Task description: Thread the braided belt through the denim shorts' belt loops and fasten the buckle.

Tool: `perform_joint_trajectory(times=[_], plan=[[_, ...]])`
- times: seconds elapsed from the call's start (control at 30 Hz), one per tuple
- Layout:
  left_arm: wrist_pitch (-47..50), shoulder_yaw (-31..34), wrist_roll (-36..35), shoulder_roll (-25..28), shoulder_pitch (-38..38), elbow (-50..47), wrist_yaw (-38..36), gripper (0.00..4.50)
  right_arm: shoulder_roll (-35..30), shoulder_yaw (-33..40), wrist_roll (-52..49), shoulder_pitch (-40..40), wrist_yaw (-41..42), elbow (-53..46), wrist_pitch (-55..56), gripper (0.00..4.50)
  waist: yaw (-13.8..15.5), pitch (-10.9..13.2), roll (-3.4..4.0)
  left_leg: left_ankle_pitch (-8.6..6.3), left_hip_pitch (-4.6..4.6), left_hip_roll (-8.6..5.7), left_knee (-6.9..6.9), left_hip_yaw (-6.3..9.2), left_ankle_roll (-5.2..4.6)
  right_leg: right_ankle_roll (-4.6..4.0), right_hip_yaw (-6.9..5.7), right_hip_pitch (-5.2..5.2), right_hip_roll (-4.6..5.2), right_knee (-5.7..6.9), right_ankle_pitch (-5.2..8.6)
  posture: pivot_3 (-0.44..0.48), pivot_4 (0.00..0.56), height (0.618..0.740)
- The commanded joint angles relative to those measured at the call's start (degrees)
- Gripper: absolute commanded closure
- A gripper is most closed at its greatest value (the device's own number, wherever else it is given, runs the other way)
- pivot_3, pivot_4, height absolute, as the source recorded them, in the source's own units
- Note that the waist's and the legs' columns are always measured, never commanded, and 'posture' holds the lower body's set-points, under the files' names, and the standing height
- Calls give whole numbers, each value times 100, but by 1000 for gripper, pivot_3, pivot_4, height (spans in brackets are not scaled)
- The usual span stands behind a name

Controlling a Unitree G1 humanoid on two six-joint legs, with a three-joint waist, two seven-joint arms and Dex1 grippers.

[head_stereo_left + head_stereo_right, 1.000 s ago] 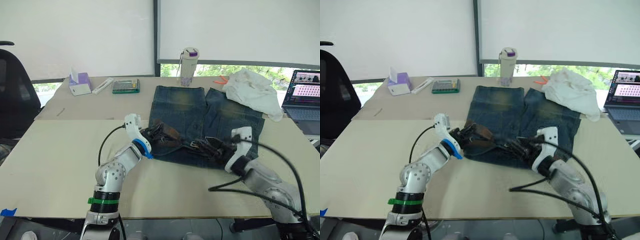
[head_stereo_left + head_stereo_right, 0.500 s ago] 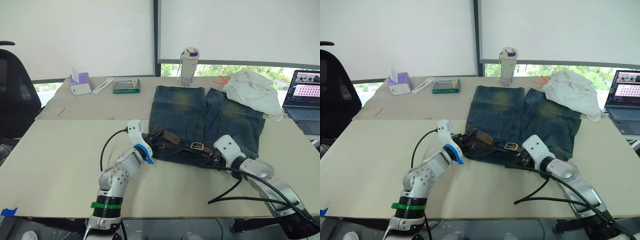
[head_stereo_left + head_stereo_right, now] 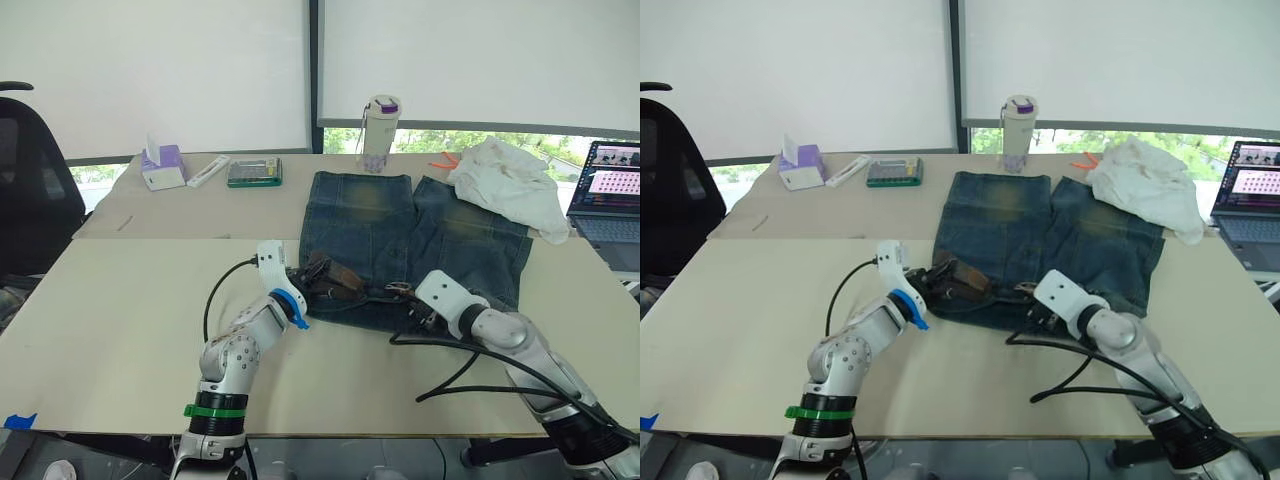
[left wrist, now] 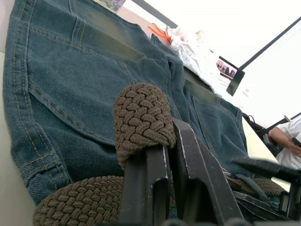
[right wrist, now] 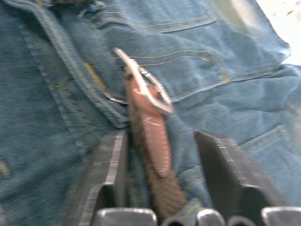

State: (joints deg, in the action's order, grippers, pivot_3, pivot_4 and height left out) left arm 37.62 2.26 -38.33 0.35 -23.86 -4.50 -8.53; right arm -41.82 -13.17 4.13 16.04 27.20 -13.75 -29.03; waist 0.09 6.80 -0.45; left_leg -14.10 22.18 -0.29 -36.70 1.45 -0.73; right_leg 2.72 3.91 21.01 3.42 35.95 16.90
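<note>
Right tool lowered toward buckle — closing.

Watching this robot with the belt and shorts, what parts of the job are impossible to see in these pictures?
- The belt loops: too small in the head views, and the braided belt and left gripper block the waistband of the denim shorts in the left wrist view.
- The buckle: blurred in the right wrist view, so its prong is unclear.
- The right gripper: its fingertips are hidden behind its white housing in the head views.

Beige table carries the denim shorts beyond both grippers, white cloth farther off.
</note>
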Motion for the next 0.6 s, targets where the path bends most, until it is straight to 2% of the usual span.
perform_joint_trajectory(times=[0.03,0.1,0.13,0.23,0.3,0.37,0.43,0.6], plan=[[-48,43,56,-26,-67,-103,-63,4500,-193,57,290,-111,121,-301,-237,3698,16,0,0,0,0,0,0,0,0,0,0,0,1,0,0,0,150,740],[-54,43,72,-39,-92,-76,-70,4500,-170,120,326,-171,152,-399,-290,4371,34,0,0,0,1,-1,-1,0,0,0,0,0,2,0,0,0,150,740],[-54,45,76,-40,-99,-66,-77,4500,-122,177,320,-197,141,-454,-322,4480,38,0,0,0,1,-1,-2,0,0,0,0,0,2,-1,0,0,150,740],[-58,36,107,-32,-132,-19,-107,4500,76,371,268,-268,9,-543,-393,4480,46,0,0,0,0,-1,-2,0,0,0,0,0,1,1,0,0,150,740],[-53,43,103,-56,-176,41,-133,4500,438,620,99,-327,-211,-542,-349,4480,49,-1,-2,0,0,-1,-2,1,0,0,-1,0,1,2,0,0,150,740],[-24,131,15,-179,-306,172,-78,4500,1122,1025,-269,-361,-545,-536,-217,4480,43,-2,-6,0,-1,-1,-2,1,0,0,0,1,1,4,0,0,150,740],[10,259,-101,-358,-486,356,18,4500,1675,1294,-493,-405,-795,-515,49,4480,28,-2,-7,0,-2,3,-2,1,0,-1,1,1,-3,7,-1,0,150,740],[62,985,-613,-1075,-1004,984,736,4500,2435,1411,-619,-598,-1096,-323,994,4480,25,-4,-9,0,0,1,-2,2,1,0,-1,2,-1,13,-1,0,150,740]])
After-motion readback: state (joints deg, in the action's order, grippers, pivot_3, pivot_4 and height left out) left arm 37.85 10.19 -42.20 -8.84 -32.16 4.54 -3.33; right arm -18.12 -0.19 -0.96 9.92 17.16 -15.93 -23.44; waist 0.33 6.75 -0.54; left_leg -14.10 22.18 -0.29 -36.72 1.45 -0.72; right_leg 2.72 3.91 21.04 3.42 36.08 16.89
